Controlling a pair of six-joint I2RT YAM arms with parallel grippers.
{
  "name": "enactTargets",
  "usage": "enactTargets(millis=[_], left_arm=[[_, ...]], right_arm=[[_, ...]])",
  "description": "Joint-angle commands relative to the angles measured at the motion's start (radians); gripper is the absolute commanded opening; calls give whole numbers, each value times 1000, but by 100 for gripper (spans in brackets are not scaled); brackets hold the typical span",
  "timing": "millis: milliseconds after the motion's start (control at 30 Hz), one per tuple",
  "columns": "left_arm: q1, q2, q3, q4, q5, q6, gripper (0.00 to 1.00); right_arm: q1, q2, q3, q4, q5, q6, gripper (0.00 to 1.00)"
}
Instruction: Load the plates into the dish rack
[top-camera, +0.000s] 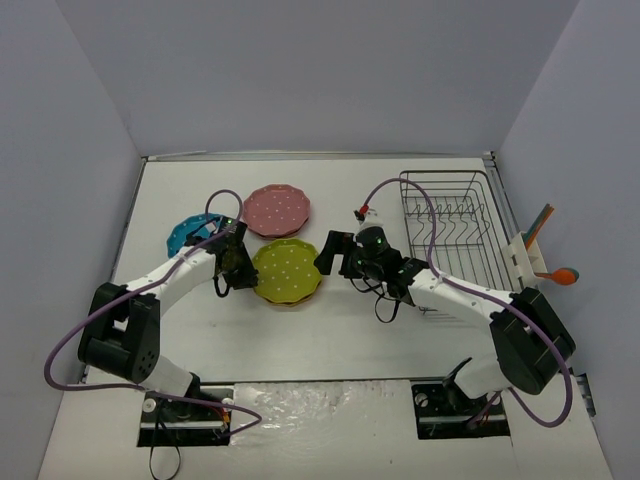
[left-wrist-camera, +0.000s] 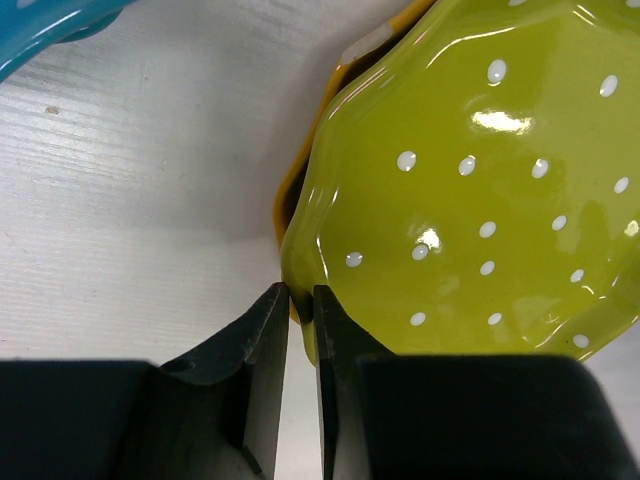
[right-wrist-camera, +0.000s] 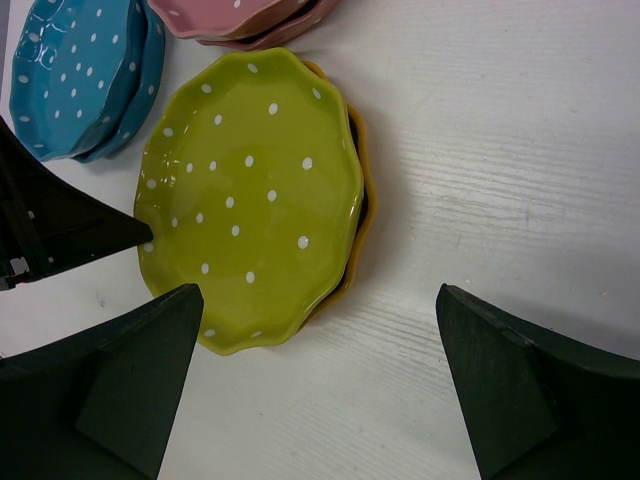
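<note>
The left arm reaches from its base forward and to the right, its elbow low and its wrist turned inward. The left gripper (left-wrist-camera: 300, 300) stands at the left edge of the yellow-green plate (top-camera: 287, 271). In the left wrist view its two black fingers (left-wrist-camera: 262, 335) are almost together. One lies outside the scalloped rim and the other over the top of the plate, so the gripper is astride the rim of this plate, not yet closed on it.

The right arm stretches from its base to the left, across the front of the dish rack (top-camera: 456, 236), with the forearm nearly level. The right gripper (top-camera: 334, 254) hangs just beside the right edge of the same plate. Its fingers (right-wrist-camera: 150, 370) are spread wide and grasp nothing.

The yellow-green plate lies flat on an orange-yellow plate (right-wrist-camera: 356, 205), which shows only as a thin border under it. Both rest on the white surface (top-camera: 340, 330), near its middle. Behind them is a pink plate (top-camera: 277, 210). To the left is a blue plate (top-camera: 193, 232), and in the right wrist view a second blue one shows under it.

The dish rack stands at the far right corner of the surface, apart from all the plates. A purple cable (top-camera: 60, 350) loops along each arm.
</note>
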Motion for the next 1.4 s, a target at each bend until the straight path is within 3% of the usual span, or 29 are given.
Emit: enactTargets(millis=[0,333,533,1367], left_arm=[[-4,-37,42,-8,0,-3,11],[-5,-18,28,17,16,-15,10],[-5,-20,37,22,29,-21,0],[-3,-218,61,77,73,-232,0]], right_arm=[[9,-14,-2,67,1,-3,100],[10,-1,-9,89,-17,13,100],[17,30,-11,122,-25,48,100],[44,140,-29,270,-103,318,100]])
